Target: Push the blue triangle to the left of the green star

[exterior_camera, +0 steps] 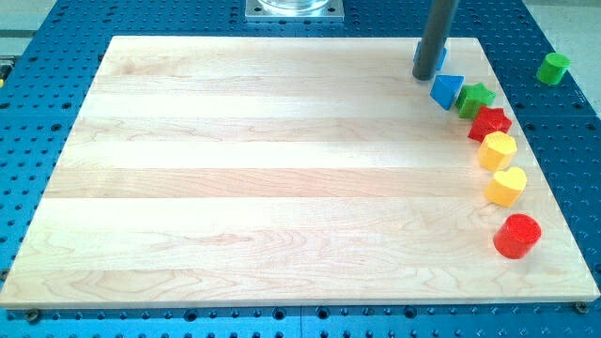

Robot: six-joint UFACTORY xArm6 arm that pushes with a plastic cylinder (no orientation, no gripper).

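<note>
Pale wood board (282,169), smooth; perforated blue metal table (56,75).

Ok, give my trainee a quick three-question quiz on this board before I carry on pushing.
1. True or false: the blue triangle lies at the view's left of the green star.
2. Which block sits off the wooden board? A) red cylinder B) green cylinder C) yellow heart
3. Fill in: my tip stands just to the view's upper left of the ____ triangle.

Key: 1 true; 2 B; 3 blue.
</note>
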